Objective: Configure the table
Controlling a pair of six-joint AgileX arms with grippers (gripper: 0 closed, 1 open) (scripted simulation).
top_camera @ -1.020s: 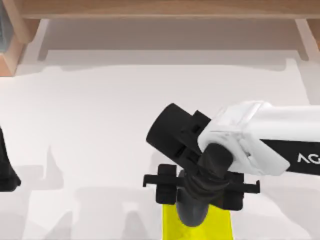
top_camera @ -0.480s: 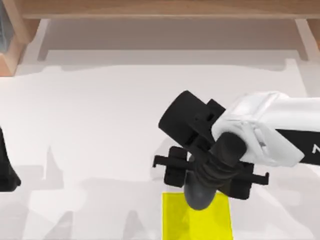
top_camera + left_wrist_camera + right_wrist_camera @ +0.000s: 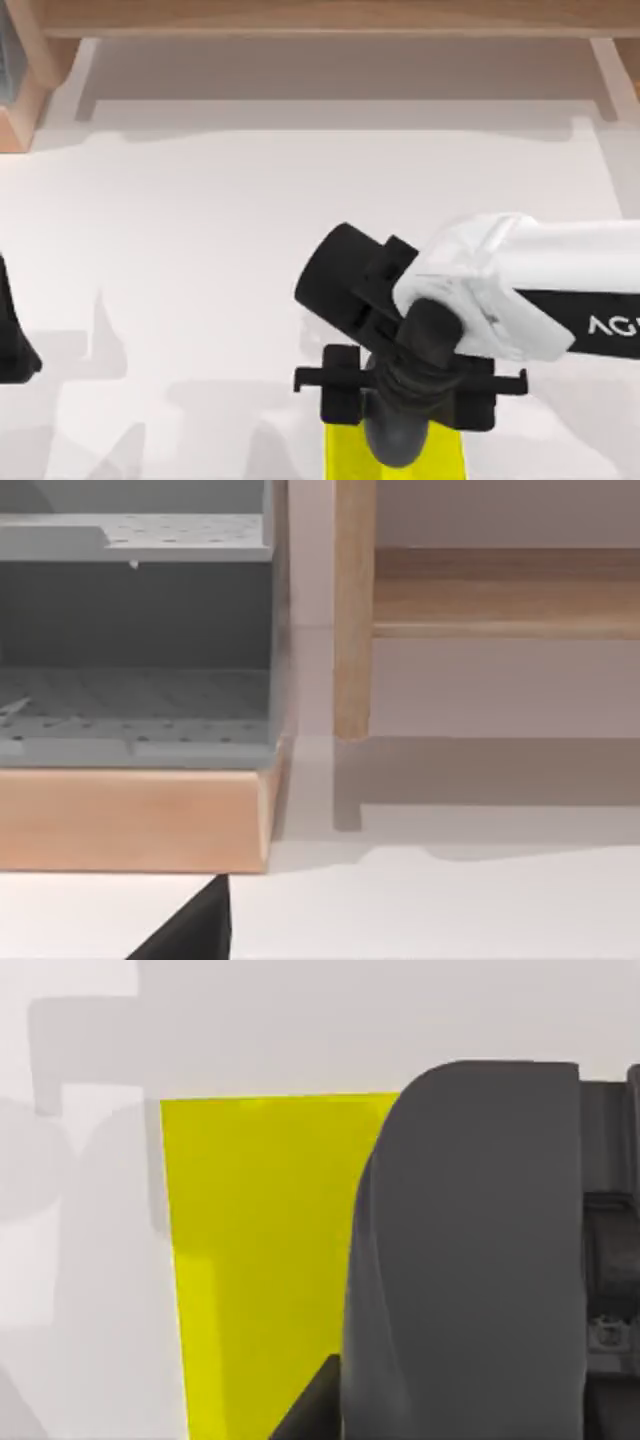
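The white table [image 3: 200,250] spreads across the top view. My right gripper [image 3: 405,400] hangs near the table's front edge, shut on a rounded dark grey object [image 3: 400,442]. That object hangs over the far edge of a bright yellow square pad [image 3: 345,455]. In the right wrist view the dark grey object [image 3: 470,1260] covers part of the yellow pad [image 3: 260,1260]; whether they touch I cannot tell. My left arm [image 3: 10,340] is parked at the table's left edge.
A light wooden shelf frame [image 3: 300,15] runs along the back of the table. In the left wrist view a grey perforated rack [image 3: 130,650] sits on a wooden base [image 3: 130,820] beside a shelf post [image 3: 352,610].
The right gripper, with the dark object in it, first drifted back and to the right off the pad's edge, then came forward and left over the pad again. The left arm stayed still.
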